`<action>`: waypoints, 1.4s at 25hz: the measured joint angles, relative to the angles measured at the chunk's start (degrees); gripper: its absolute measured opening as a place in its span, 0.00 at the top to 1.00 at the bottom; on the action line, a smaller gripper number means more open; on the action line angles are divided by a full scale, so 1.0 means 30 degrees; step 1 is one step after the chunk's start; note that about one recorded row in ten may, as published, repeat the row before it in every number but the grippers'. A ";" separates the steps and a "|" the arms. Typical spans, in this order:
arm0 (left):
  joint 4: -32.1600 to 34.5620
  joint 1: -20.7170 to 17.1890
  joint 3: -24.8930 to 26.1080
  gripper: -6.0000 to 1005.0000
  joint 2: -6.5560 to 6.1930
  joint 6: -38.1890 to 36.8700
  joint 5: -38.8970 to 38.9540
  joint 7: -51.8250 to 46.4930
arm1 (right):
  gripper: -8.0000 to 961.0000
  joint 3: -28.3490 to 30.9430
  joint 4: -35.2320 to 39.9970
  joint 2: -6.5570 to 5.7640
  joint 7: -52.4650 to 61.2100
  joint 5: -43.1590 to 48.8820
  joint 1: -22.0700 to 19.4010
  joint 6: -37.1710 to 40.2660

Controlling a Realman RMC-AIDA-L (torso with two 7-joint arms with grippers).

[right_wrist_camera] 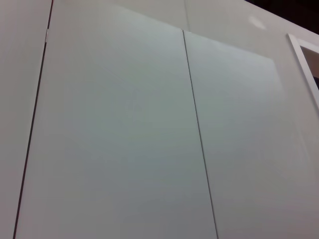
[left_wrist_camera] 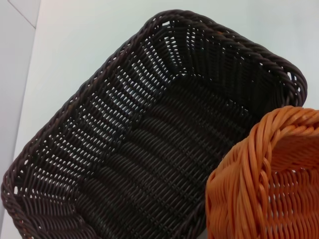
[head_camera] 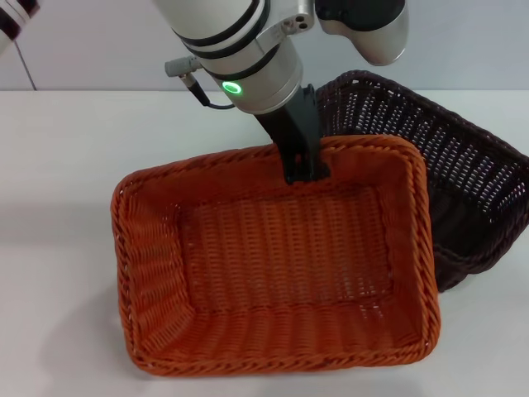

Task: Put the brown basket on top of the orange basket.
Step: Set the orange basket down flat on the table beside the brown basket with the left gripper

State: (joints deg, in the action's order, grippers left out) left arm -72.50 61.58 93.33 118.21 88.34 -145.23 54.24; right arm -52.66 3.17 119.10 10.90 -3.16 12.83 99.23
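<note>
The orange basket (head_camera: 273, 248) fills the middle of the head view, and its right side overlaps the brown basket (head_camera: 463, 182) behind it on the right. My left gripper (head_camera: 306, 161) comes down from above and is shut on the orange basket's far rim. In the left wrist view, the brown basket (left_wrist_camera: 149, 149) lies open and empty on the table, with the orange basket's rim (left_wrist_camera: 269, 184) close in front of it. My right gripper is out of view; its wrist camera shows only wall panels.
The white table (head_camera: 58, 165) stretches to the left of and behind the baskets. A wall (head_camera: 83, 41) stands along the table's far edge.
</note>
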 joint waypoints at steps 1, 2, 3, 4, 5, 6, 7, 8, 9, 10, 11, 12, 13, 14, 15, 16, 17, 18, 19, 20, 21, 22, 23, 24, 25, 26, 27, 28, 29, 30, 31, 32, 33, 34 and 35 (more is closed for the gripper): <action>0.0062 0.0020 0.0003 0.79 -0.0001 -0.0013 0.0000 0.0148 | 0.26 -0.0013 0.0014 -0.0012 0.0000 0.0010 0.0015 0.0000; 0.0062 0.0020 0.0003 0.79 -0.0001 -0.0013 0.0000 0.0148 | 0.26 -0.0013 0.0014 -0.0012 0.0000 0.0010 0.0015 0.0000; 0.0074 0.0030 0.0013 0.78 0.0000 -0.0013 0.0000 0.0202 | 0.26 -0.0014 0.0020 -0.0020 0.0000 0.0015 0.0016 -0.0003; 0.0079 0.0037 0.0019 0.78 -0.0002 -0.0013 0.0000 0.0230 | 0.26 -0.0016 0.0027 -0.0028 0.0001 0.0021 0.0018 -0.0011; 0.0083 0.0049 0.0031 0.78 -0.0008 -0.0008 -0.0006 0.0244 | 0.26 -0.0012 0.0033 -0.0034 -0.0001 0.0024 0.0020 -0.0024; 0.0079 0.0077 0.0098 0.78 -0.0018 0.0073 -0.0083 0.0256 | 0.26 -0.0011 0.0047 -0.0034 0.0001 0.0027 0.0023 -0.0056; 0.0079 0.0077 0.0098 0.78 -0.0018 0.0073 -0.0083 0.0256 | 0.26 -0.0011 0.0047 -0.0034 0.0001 0.0027 0.0023 -0.0056; 0.0055 0.0096 0.0151 0.78 -0.0022 0.0175 -0.0209 0.0261 | 0.26 -0.0015 0.0056 -0.0035 0.0001 0.0028 0.0026 -0.0067; -0.0007 0.0102 0.0191 0.77 -0.0022 0.0310 -0.0304 0.0263 | 0.26 -0.0022 0.0057 -0.0034 0.0000 0.0028 0.0031 -0.0069; -0.0048 0.0103 0.0211 0.77 -0.0027 0.0416 -0.0360 0.0262 | 0.26 -0.0025 0.0057 -0.0035 0.0000 0.0028 0.0039 -0.0070; -0.0121 0.0100 0.0229 0.77 -0.0030 0.0637 -0.0464 0.0263 | 0.26 -0.0025 0.0057 -0.0035 -0.0001 0.0028 0.0055 -0.0075; -0.0121 0.0100 0.0229 0.77 -0.0030 0.0637 -0.0464 0.0263 | 0.26 -0.0025 0.0057 -0.0035 -0.0001 0.0028 0.0055 -0.0075; -0.0121 0.0100 0.0229 0.77 -0.0030 0.0637 -0.0464 0.0263 | 0.26 -0.0026 0.0057 -0.0034 0.0000 0.0027 0.0063 -0.0077; -0.0138 0.0092 0.0229 0.77 -0.0049 0.0903 -0.0639 0.0275 | 0.26 -0.0026 0.0057 -0.0035 0.0000 0.0028 0.0071 -0.0080; -0.0139 0.0092 0.0230 0.76 -0.0054 0.0943 -0.0664 0.0281 | 0.26 -0.0025 0.0056 -0.0035 0.0001 0.0028 0.0080 -0.0082; -0.0143 0.0080 0.0229 0.76 -0.0054 0.1054 -0.0794 0.0331 | 0.26 -0.0023 0.0056 -0.0035 0.0000 0.0028 0.0108 -0.0091; -0.0144 0.0056 0.0229 0.76 -0.0055 0.1138 -0.0842 0.0390 | 0.26 -0.0023 0.0056 -0.0035 0.0000 0.0028 0.0108 -0.0091; -0.0144 0.0056 0.0229 0.76 -0.0055 0.1138 -0.0842 0.0390 | 0.26 -0.0023 0.0057 -0.0034 0.0001 0.0027 0.0121 -0.0098; -0.0144 0.0056 0.0229 0.76 -0.0055 0.1138 -0.0842 0.0390 | 0.26 -0.0023 0.0055 -0.0035 0.0001 0.0028 0.0145 -0.0105; -0.0096 0.0014 0.0229 0.75 -0.0048 0.1151 -0.0899 0.0520 | 0.26 -0.0023 0.0056 -0.0034 0.0000 0.0028 0.0164 -0.0108; 0.0024 0.0013 0.0227 0.75 -0.0040 0.1110 -0.0865 0.0662 | 0.26 -0.0021 0.0056 -0.0034 0.0001 0.0028 0.0204 -0.0101; 0.0024 0.0013 0.0227 0.75 -0.0040 0.1110 -0.0865 0.0662 | 0.26 -0.0021 0.0056 -0.0034 0.0001 0.0028 0.0204 -0.0101; 0.0024 0.0013 0.0227 0.75 -0.0040 0.1110 -0.0865 0.0662 | 0.26 -0.0023 0.0055 -0.0034 0.0000 0.0028 0.0222 -0.0087; 0.0209 0.0032 0.0223 0.75 -0.0016 0.1033 -0.0776 0.0849 | 0.26 -0.0022 0.0055 -0.0035 0.0000 0.0028 0.0238 -0.0073; 0.0605 0.0150 0.0218 0.75 0.0022 0.0902 -0.0765 0.0980 | 0.26 -0.0022 0.0055 -0.0035 0.0001 0.0027 0.0244 -0.0064; 0.0777 0.0195 0.0214 0.74 0.0034 0.0778 -0.0761 0.1041 | 0.26 -0.0022 0.0055 -0.0035 0.0000 0.0028 0.0246 -0.0053; 0.0968 0.0236 0.0206 0.74 0.0053 0.0610 -0.0759 0.1120 | 0.26 -0.0022 0.0055 -0.0035 0.0000 0.0028 0.0246 -0.0053; 0.0968 0.0236 0.0206 0.74 0.0053 0.0610 -0.0759 0.1120 | 0.26 -0.0021 0.0055 -0.0034 0.0000 0.0027 0.0247 -0.0050; 0.1059 0.0245 0.0198 0.74 0.0063 0.0473 -0.0728 0.1216 | 0.26 -0.0023 0.0055 -0.0035 0.0000 0.0027 0.0246 -0.0051; 0.1496 0.0336 0.0170 0.74 0.0078 -0.0065 -0.0385 0.1577 | 0.26 -0.0022 0.0055 -0.0034 0.0001 0.0027 0.0245 -0.0051; 0.1574 0.0370 0.0166 0.74 0.0078 -0.0132 -0.0318 0.1616 | 0.26 -0.0022 0.0055 -0.0034 0.0001 0.0027 0.0242 -0.0039; 0.1814 0.0487 0.0159 0.73 0.0082 -0.0312 -0.0155 0.1730 | 0.26 -0.0022 0.0055 -0.0034 0.0001 0.0027 0.0242 -0.0039; 0.1814 0.0487 0.0159 0.73 0.0082 -0.0312 -0.0155 0.1730 | 0.26 -0.0022 0.0055 -0.0034 0.0000 0.0027 0.0239 -0.0020; 0.2287 0.0726 0.0156 0.73 0.0088 -0.0536 -0.0009 0.1883 | 0.26 -0.0022 0.0055 -0.0034 0.0000 0.0027 0.0239 -0.0020; 0.2643 0.0921 0.0150 0.73 0.0088 -0.0796 -0.0010 0.1951 | 0.26 -0.0022 0.0055 -0.0034 0.0001 0.0026 0.0238 -0.0017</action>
State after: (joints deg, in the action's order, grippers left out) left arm -64.57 64.34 93.78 118.48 85.95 -145.25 60.09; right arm -52.73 3.34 119.00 10.90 -3.08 13.54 99.18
